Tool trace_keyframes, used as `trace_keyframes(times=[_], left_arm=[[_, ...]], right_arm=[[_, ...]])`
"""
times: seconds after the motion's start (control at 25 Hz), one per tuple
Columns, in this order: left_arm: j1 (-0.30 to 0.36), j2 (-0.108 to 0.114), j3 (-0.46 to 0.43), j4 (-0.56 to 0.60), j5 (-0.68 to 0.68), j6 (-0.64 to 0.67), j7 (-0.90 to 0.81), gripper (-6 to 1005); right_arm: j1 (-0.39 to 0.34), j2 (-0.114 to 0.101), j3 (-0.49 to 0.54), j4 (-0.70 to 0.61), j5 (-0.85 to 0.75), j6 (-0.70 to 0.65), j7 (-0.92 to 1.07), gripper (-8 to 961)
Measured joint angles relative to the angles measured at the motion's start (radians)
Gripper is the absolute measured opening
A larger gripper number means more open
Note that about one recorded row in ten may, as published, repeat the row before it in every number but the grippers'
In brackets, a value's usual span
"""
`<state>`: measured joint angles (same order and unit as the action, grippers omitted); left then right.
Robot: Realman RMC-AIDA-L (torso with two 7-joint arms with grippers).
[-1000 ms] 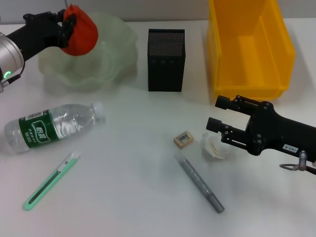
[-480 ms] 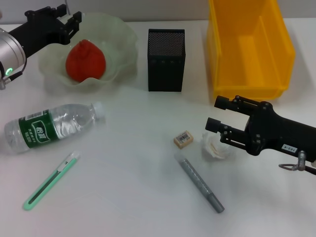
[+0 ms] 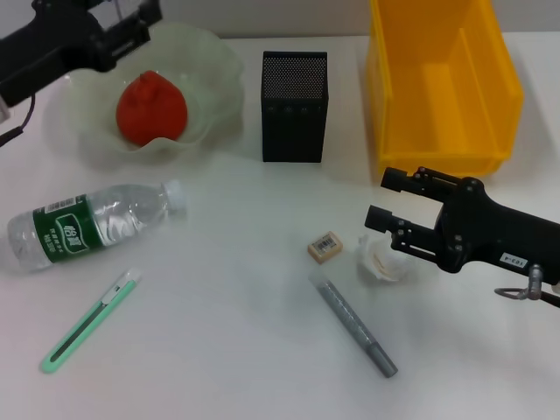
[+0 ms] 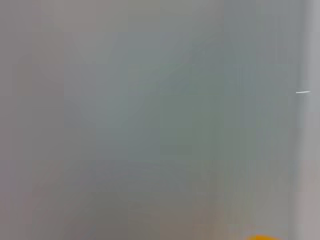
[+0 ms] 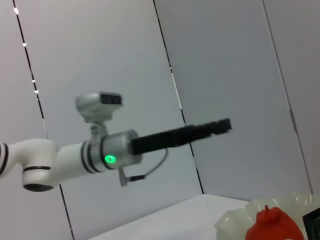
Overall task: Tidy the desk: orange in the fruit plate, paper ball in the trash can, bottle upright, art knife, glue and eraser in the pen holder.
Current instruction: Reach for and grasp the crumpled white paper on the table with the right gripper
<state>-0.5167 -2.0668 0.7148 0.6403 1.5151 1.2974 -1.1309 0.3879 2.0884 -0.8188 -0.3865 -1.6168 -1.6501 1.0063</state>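
The orange (image 3: pixel 151 109) rests in the pale-green fruit plate (image 3: pixel 219 74); both also show in the right wrist view, orange (image 5: pixel 272 227) and fruit plate (image 5: pixel 235 219). My left gripper (image 3: pixel 140 24) hangs open and empty above the plate's far-left rim. The bottle (image 3: pixel 96 223) lies on its side at the left, and the art knife (image 3: pixel 87 322) lies nearer than it. The eraser (image 3: pixel 325 247), the glue (image 3: pixel 353 324) and the paper ball (image 3: pixel 382 261) lie right of centre. Open, my right gripper (image 3: pixel 382 199) hovers just beyond the paper ball. The pen holder (image 3: pixel 295 105) and trash can (image 3: pixel 442 83) stand at the back.
The left wrist view is a grey blur with an orange sliver at its lower edge. The right wrist view shows my left arm (image 5: pixel 150 142) stretched out against a grey panelled wall. The white desk (image 3: pixel 236 262) lies bare between bottle and eraser.
My left gripper let go of the orange, which now sits in the fruit plate, then drew back up and to the left. The right arm has not moved.
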Motion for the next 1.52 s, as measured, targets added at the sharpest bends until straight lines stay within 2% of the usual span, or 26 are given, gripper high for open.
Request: trace_keyframes(times=[0.08,0.2,0.32,0.44,0.56,0.72,0.8,1.0,1.16,1.24,1.28,1.32,1.36,1.52], left_arm=[[0.048,0.001,0.059,0.084,-0.001,0.113,-0.028,563],[0.096,0.000,0.128,0.169,-0.004,0.206,-0.072,639],[0.124,-0.001,0.149,0.198,-0.008,0.297,-0.104,690],[0.152,0.001,0.147,0.179,-0.010,0.409,-0.101,691],[0.180,0.001,0.170,0.164,0.009,0.468,-0.073,691],[0.194,0.001,0.184,0.128,0.037,0.473,-0.060,690],[0.198,0.003,0.175,0.030,0.054,0.452,-0.013,690],[0.203,0.003,0.179,-0.017,0.056,0.445,0.027,690],[0.204,0.002,0.182,-0.022,0.056,0.445,0.032,691],[0.204,0.000,0.191,-0.030,0.057,0.449,0.052,691],[0.204,0.000,0.191,-0.030,0.057,0.449,0.052,690],[0.202,0.000,0.198,-0.031,0.059,0.449,0.052,688],[0.202,0.000,0.198,-0.031,0.059,0.449,0.052,687],[0.193,0.000,0.202,-0.052,0.065,0.453,0.077,683]], right_arm=[[0.001,0.000,0.001,0.000,0.002,0.004,0.000,638],[0.005,-0.001,0.001,0.000,0.008,0.013,0.000,637],[0.007,-0.001,0.001,0.000,0.008,0.014,0.000,637],[0.008,-0.003,0.001,0.000,0.010,0.013,0.000,637],[0.008,-0.004,0.001,0.000,0.010,0.014,0.000,637],[0.008,-0.004,0.002,-0.001,0.010,0.014,0.000,637],[0.008,-0.004,0.007,-0.002,0.011,0.013,0.000,637],[0.007,-0.005,0.012,-0.029,0.011,0.013,0.025,637],[0.006,-0.006,0.008,-0.115,0.011,0.005,0.112,637],[0.007,-0.007,-0.001,-0.229,-0.006,0.005,0.236,637],[0.007,-0.007,-0.001,-0.229,-0.006,0.005,0.236,637],[0.009,-0.007,-0.004,-0.311,-0.035,0.004,0.344,637],[0.009,-0.007,-0.004,-0.311,-0.035,0.004,0.344,637],[0.026,-0.008,-0.004,-0.542,-0.175,-0.017,0.610,637]])
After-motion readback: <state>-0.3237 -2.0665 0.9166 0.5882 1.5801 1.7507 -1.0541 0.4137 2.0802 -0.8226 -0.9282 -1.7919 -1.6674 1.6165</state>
